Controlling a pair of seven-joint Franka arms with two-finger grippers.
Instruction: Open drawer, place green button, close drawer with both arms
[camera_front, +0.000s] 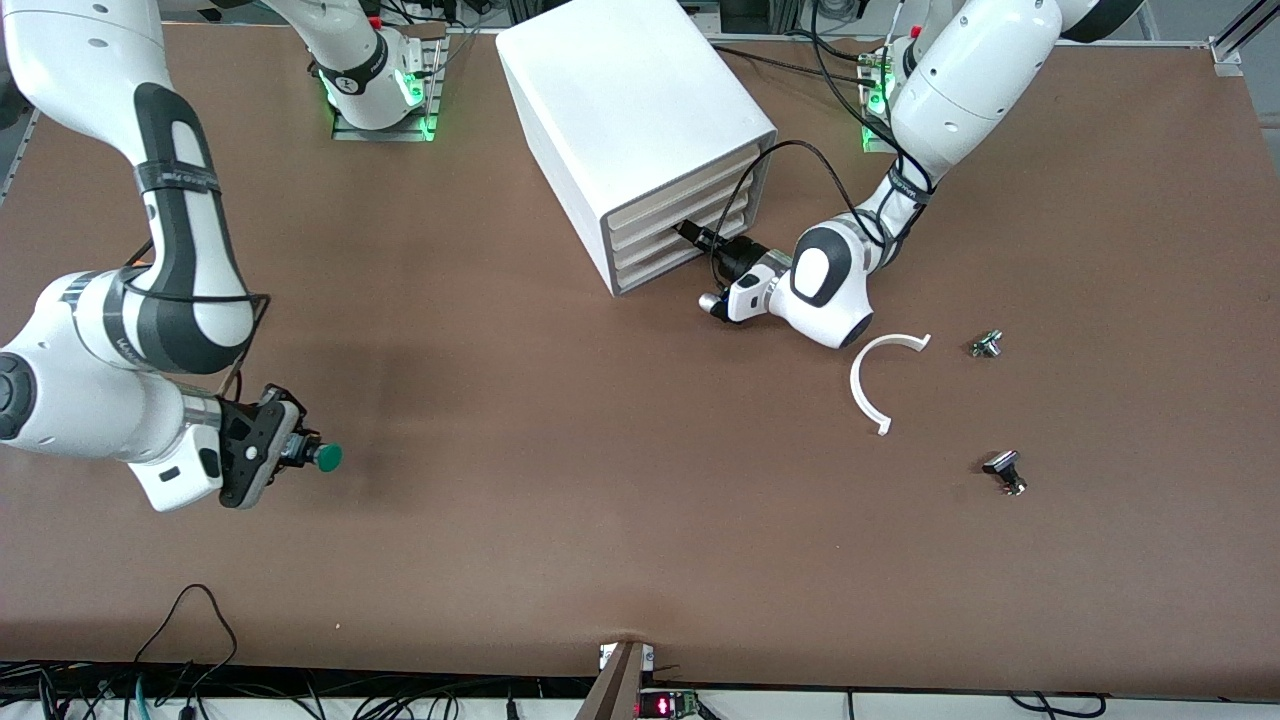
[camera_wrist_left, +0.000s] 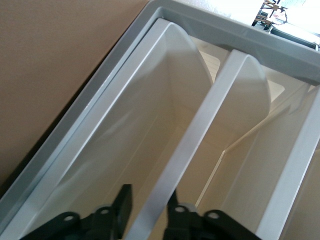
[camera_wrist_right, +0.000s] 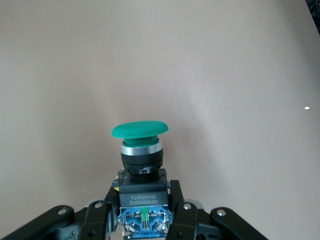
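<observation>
The left pincer (camera_front: 692, 232) is in at the cabinet (camera_front: 630, 130) face, its fingers (camera_wrist_left: 125, 200) set either side of a drawer's front lip; I cannot tell for certain whether they are pinched tight on it or only straddling it. From the front view it looks level with the second drawer from the bottom, while the lowest drawer (camera_front: 665, 268) sits flush and shut. Over at the right arm's end of the worktop (camera_front: 560, 520), the right pincer (camera_front: 290, 448) is clamped on the green-capped button (camera_front: 322, 457), gripping the blue-and-black body (camera_wrist_right: 142, 205) with the cap pointing away from the wrist, over bare worktop at about nine o'clock.

Risks now. If the left fingers really are on the wrong lip, a pull opens the wrong drawer. A loose or off-centre hold could slip off the thin lip, and the light-looking cabinet may slide toward the camera instead of the drawer running out. The right arm has a long carry toward the cabinet, and the two arms may crowd each other at the drawer mouth.

The count: two arms, one cabinet with four drawers, one green button held. At four o'clock there is one white curved strip (camera_front: 875, 380), one small metal-and-green part (camera_front: 987, 344) and one black-capped button (camera_front: 1004, 470).
</observation>
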